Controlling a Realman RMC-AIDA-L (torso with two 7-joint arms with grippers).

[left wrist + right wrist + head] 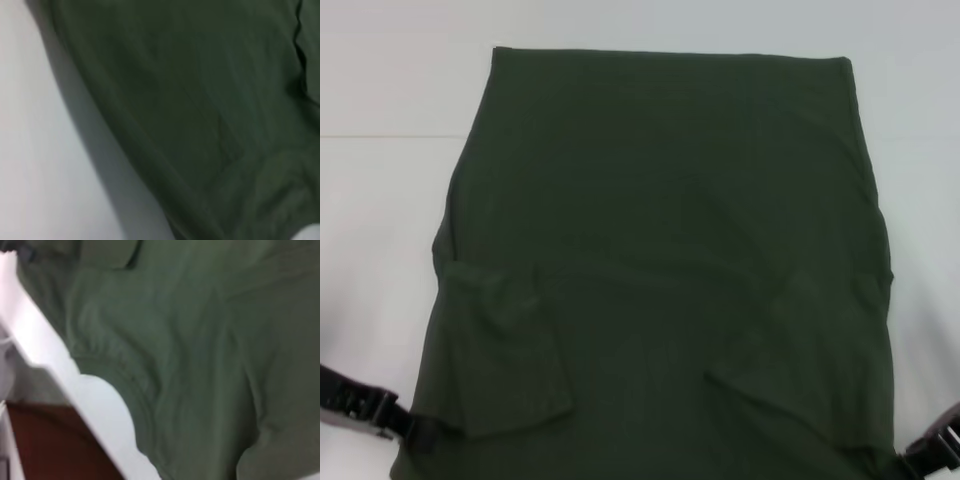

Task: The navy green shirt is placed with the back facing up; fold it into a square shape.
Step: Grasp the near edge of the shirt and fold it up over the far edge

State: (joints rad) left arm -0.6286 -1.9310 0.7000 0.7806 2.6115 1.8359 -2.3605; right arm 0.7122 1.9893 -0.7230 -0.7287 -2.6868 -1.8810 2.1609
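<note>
Head view: navy green shirt (660,270) lies flat across the white worktop (380,200), both sleeves already folded inward over the body; lengthwise fold not yet made, so roughly a first stage done. Left gripper (405,425) at 8 o'clock, right gripper (920,455) at 4 o'clock, each at the near shirt edge; fingers' state cannot tell. Left wrist view: shirt fabric (200,110) beside bare worktop (35,150). Right wrist view: wrinkled fabric (200,365) reaching the worktop edge (100,400).

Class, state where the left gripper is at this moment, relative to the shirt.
In the head view, the left gripper sits low on the robot's left, at the near left edge of the navy green shirt.
</note>
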